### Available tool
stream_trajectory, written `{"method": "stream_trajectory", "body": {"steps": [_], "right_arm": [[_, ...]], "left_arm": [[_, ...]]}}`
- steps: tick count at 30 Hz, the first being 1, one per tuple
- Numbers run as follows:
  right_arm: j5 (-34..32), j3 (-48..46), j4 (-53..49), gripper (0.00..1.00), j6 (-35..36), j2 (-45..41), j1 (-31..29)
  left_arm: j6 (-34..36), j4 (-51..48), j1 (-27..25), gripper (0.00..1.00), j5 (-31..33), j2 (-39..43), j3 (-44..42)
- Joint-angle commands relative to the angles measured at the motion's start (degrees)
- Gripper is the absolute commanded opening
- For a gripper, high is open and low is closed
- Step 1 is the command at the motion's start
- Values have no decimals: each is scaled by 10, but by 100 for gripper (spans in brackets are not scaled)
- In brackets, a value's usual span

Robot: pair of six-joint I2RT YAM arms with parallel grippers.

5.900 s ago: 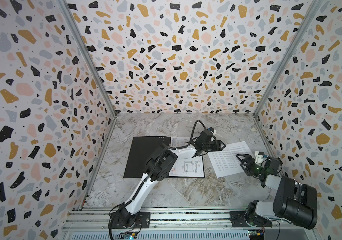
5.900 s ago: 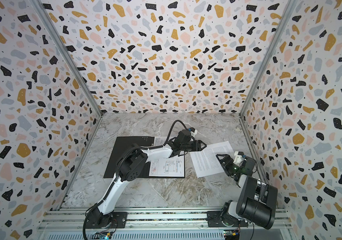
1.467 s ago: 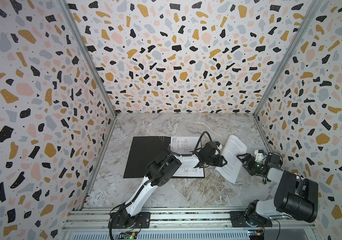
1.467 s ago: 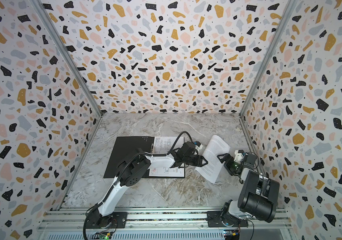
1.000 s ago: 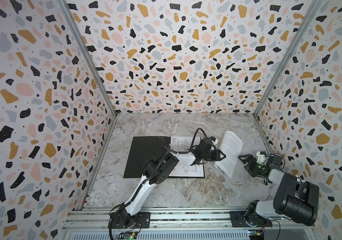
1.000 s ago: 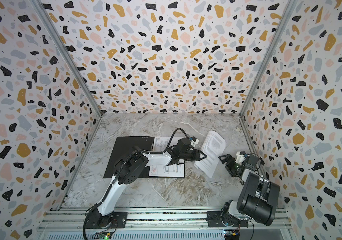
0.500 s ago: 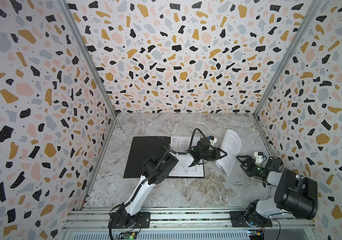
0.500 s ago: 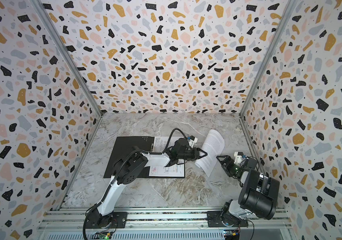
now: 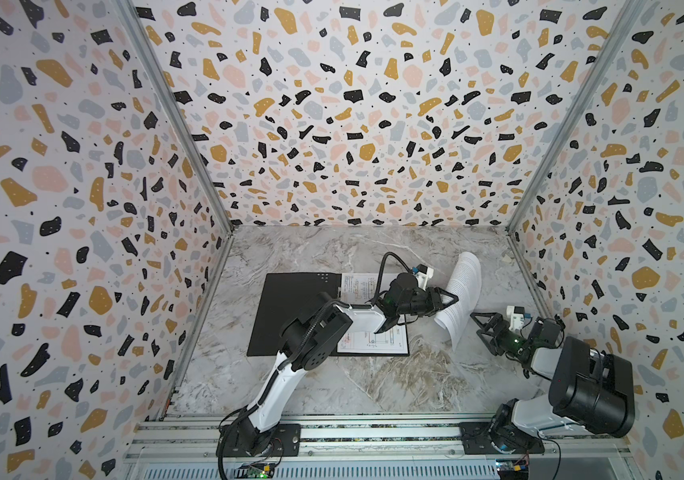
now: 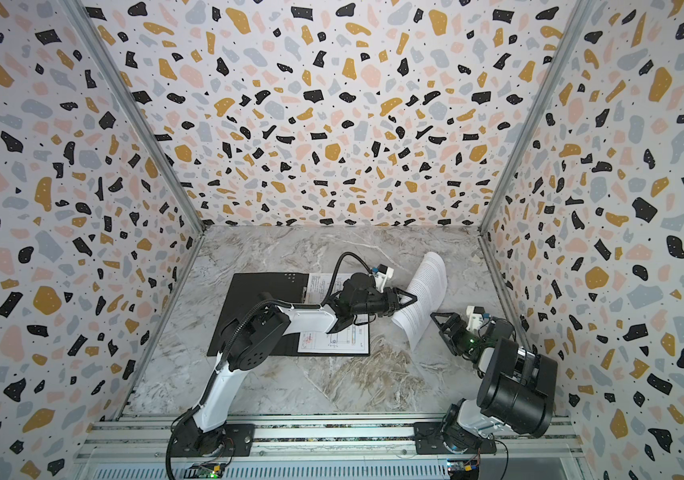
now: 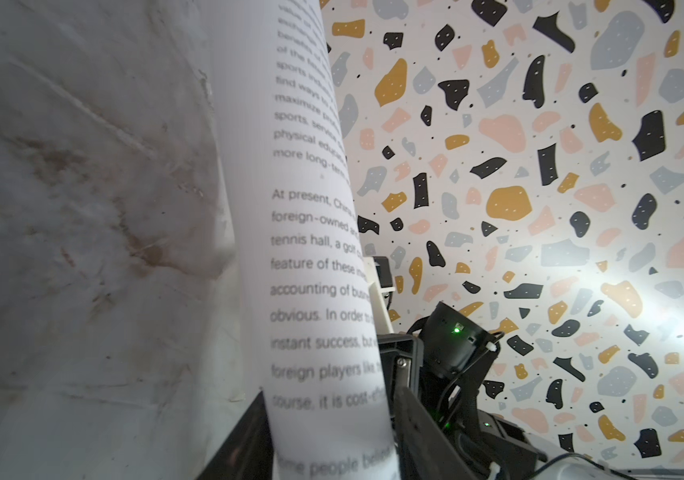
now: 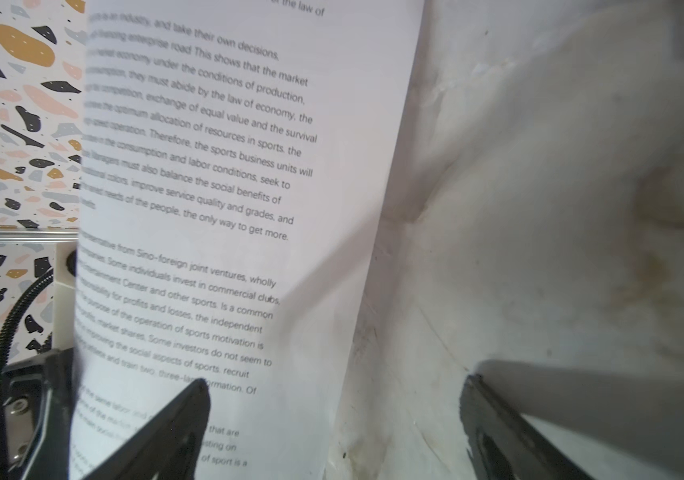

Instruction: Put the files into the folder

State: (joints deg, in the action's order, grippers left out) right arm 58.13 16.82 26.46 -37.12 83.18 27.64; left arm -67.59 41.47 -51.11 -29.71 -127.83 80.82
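On the marble tabletop lies one folder, spread open with its black inside up, left of centre in both top views. Of the files, two can be counted for sure. One is a drawing sheet lying flat on the folder's right half, partly beneath the left arm. The other is a text sheet standing curled over bare marble just right of the folder. A third may lie under the drawing sheet where the arm covers it, but that cannot be made out.

Two arms are at work, each with one gripper. The left gripper reaches across the folder and pinches the text sheet at its left edge. In the left wrist view the page runs up between the gripper's dark fingers. The right gripper sits close beside the sheet's lower right with its jaws spread wide, gripping nothing. In the right wrist view one finger shows in front of the printed page, the other against the marble.

Three terrazzo walls (orange, pink, grey and black chips on white) close in the table at left, back and right. They meet at two aluminium posts. One slotted rail runs along the front edge and carries both arm bases.
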Motion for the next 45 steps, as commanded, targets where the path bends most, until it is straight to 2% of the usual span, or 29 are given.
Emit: {"method": "stream_trajectory", "body": {"steps": [1, 7, 13, 20, 29, 36, 45], "right_arm": [[22, -21, 55, 94, -48, 5, -1], [51, -40, 143, 95, -103, -4, -1], [52, -40, 157, 95, -114, -14, -1], [66, -44, 212, 88, -158, -13, -1], [60, -39, 149, 83, -145, -48, 15], [50, -15, 52, 82, -114, -76, 41], [50, -5, 24, 77, -116, -80, 48]], "left_arm": [[-18, 49, 2, 47, -10, 19, -12], [-23, 56, 1, 46, -8, 18, -17], [-27, 61, 1, 46, -4, 16, -26], [-32, 68, 1, 46, -3, 15, -32], [-28, 64, 1, 45, 3, 11, -40], [-14, 56, 2, 45, 8, 16, -53], [14, 32, -1, 45, 13, 23, -69]]}}
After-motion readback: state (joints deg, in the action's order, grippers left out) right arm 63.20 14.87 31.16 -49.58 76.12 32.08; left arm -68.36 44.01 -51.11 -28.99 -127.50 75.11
